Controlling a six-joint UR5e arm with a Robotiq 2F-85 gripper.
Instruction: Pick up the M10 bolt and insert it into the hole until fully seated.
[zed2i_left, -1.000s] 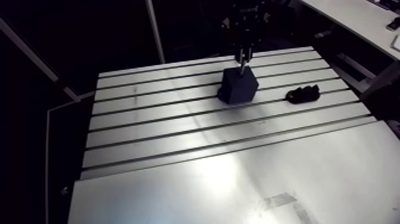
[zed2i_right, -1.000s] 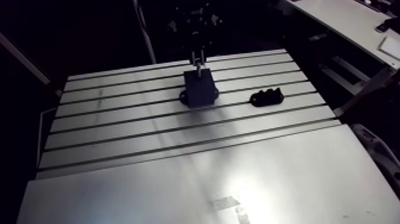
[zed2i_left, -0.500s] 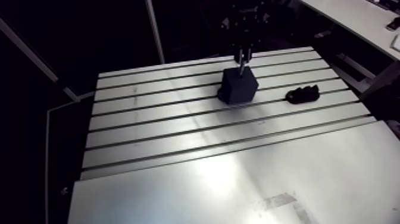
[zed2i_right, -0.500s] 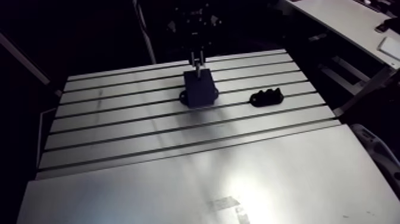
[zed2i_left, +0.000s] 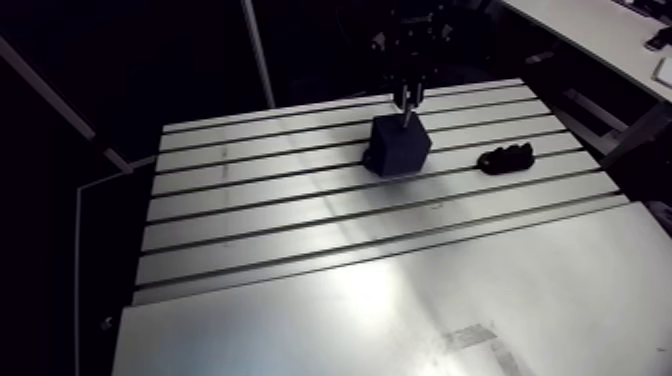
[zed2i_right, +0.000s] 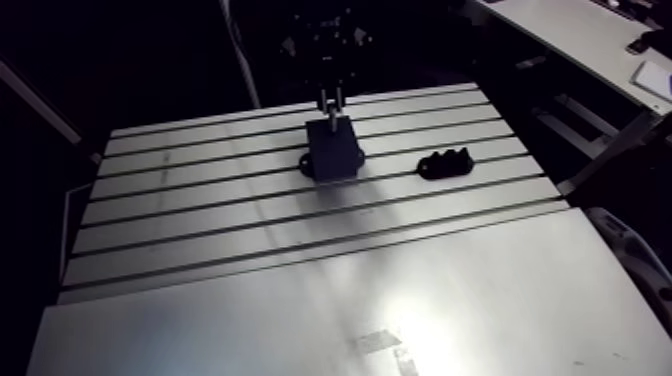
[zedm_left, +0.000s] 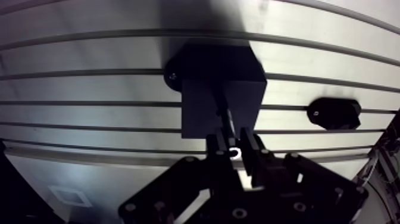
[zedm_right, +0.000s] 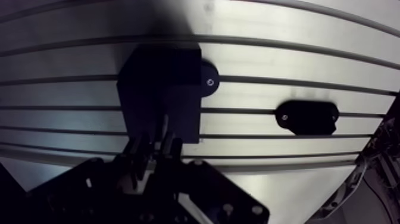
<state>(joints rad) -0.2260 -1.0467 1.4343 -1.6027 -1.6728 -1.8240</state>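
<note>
A black block (zedm_left: 221, 89) stands on the slotted aluminium table (zed2i_left: 300, 220), bolted down by a round foot. In the wrist view my gripper (zedm_left: 235, 148) hangs right over the block and is shut on the M10 bolt (zedm_left: 224, 116). The bolt's dark shank points down from between the fingers (zedm_left: 216, 149) to the block's top face. I cannot see the hole under the bolt tip, nor how deep the bolt sits. In the arm view the gripper (zed2i_left: 406, 98) comes down onto the block (zed2i_left: 400, 148) at the far middle of the table.
A small black holder (zed2i_left: 507, 157) lies on the table to the right of the block, also seen beside the gripper as the holder (zedm_left: 333, 113). A smooth metal plate (zed2i_left: 400, 310) covers the near part of the table.
</note>
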